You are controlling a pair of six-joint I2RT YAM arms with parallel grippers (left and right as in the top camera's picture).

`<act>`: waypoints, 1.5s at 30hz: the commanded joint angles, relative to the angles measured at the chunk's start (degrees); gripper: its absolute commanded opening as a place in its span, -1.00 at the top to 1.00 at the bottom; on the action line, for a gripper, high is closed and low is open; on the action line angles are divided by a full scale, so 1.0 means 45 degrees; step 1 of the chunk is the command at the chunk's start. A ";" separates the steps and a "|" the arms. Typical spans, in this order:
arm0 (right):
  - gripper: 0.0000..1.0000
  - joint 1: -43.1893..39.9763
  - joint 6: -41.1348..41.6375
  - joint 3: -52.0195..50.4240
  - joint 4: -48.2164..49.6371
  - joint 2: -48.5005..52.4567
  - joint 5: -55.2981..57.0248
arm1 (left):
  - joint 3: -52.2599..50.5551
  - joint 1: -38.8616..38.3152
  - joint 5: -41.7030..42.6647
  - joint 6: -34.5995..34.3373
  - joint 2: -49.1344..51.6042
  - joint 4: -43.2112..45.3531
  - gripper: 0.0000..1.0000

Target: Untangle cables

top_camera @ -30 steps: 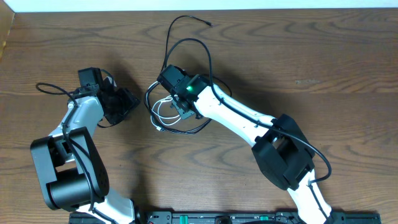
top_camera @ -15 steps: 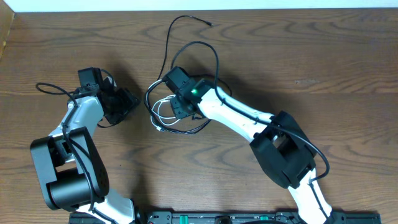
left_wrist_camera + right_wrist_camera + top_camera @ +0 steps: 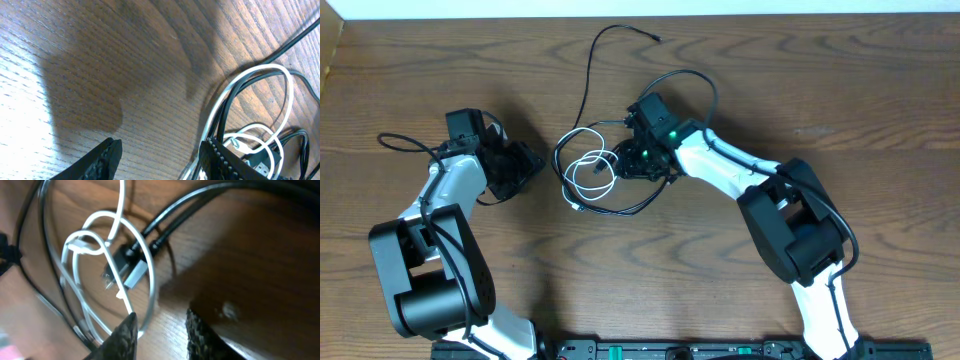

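The cables lie tangled at the table's middle. A short white cable [image 3: 588, 170] is coiled inside loops of black cable [image 3: 620, 209], and one black strand [image 3: 588, 80] runs up to a plug near the far edge. My right gripper [image 3: 628, 160] sits at the right edge of the tangle. In the right wrist view it [image 3: 160, 330] stands open with bare wood in the narrow gap, the white cable [image 3: 151, 285] grazing one finger, a plug [image 3: 125, 267] just ahead. My left gripper [image 3: 525, 160] is open left of the tangle, nothing between its fingers [image 3: 162, 155]; the white cable [image 3: 270, 68] lies beside one finger.
The right arm's own thick black wire [image 3: 705, 85] arches above the tangle. The left arm's wire [image 3: 400, 140] loops out at the far left. A white strip [image 3: 640, 8] marks the table's far edge, and the arms' base rail [image 3: 670, 350] lines the near edge.
My right gripper has come down at the right edge of the tangle and its jaws have narrowed. The white coil it partly covered now shows in full. The left arm has not moved.
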 commanded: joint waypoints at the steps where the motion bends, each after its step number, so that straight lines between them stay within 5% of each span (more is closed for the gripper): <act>1: 0.30 -0.0151 0.0554 -0.0636 0.0680 0.0117 -0.2186 | 0.0185 0.0044 -0.0204 -0.0121 -0.0219 -0.0073 -0.12; 11: 0.37 -0.0189 0.0544 -0.0899 0.2288 0.0117 -0.4488 | 0.0185 0.0044 -0.0199 -0.0121 -0.0219 -0.0073 -0.12; 45: 0.25 -0.0272 0.0316 -0.0899 0.3157 0.0117 -0.3944 | 0.0185 0.0034 -0.0155 -0.0126 -0.0219 -0.0068 -0.12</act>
